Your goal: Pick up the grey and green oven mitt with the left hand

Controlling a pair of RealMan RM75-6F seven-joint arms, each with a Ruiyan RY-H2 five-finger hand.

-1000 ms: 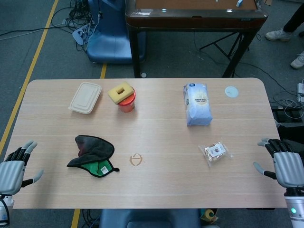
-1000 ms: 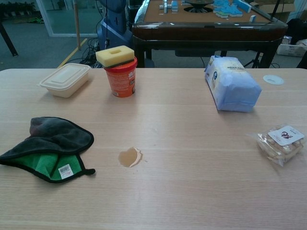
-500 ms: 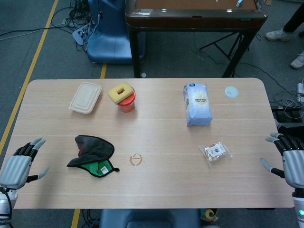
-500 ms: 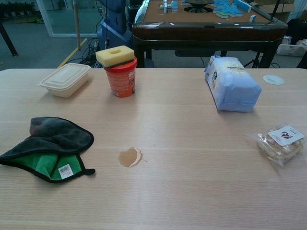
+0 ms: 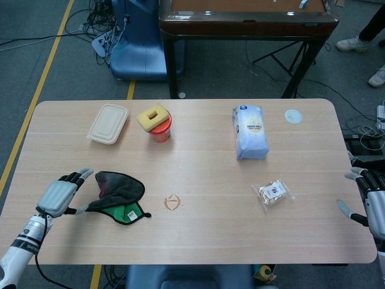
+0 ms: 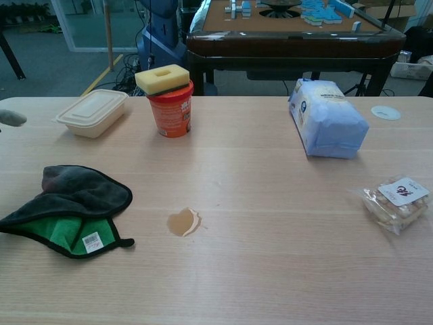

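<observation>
The grey and green oven mitt [image 5: 117, 194] lies crumpled on the table's front left, dark grey on top with green lining and a white tag showing; the chest view has the same oven mitt [image 6: 70, 208] at lower left. My left hand [image 5: 60, 194] hovers just left of it with fingers spread, holding nothing; only one of its fingertips [image 6: 12, 118] shows at the chest view's left edge. My right hand [image 5: 373, 205] hangs open beyond the table's right edge.
A beige lidded box [image 5: 108, 123], an orange cup topped by a yellow sponge [image 5: 157, 122], a blue-white bag [image 5: 249, 131], a snack packet [image 5: 274, 192] and a small white disc [image 5: 293, 115] sit on the table. A brown spill [image 5: 172, 202] marks the wood near the mitt.
My left hand has swung in from the table's left edge to beside the mitt. My right hand has risen a little. The mitt has not moved.
</observation>
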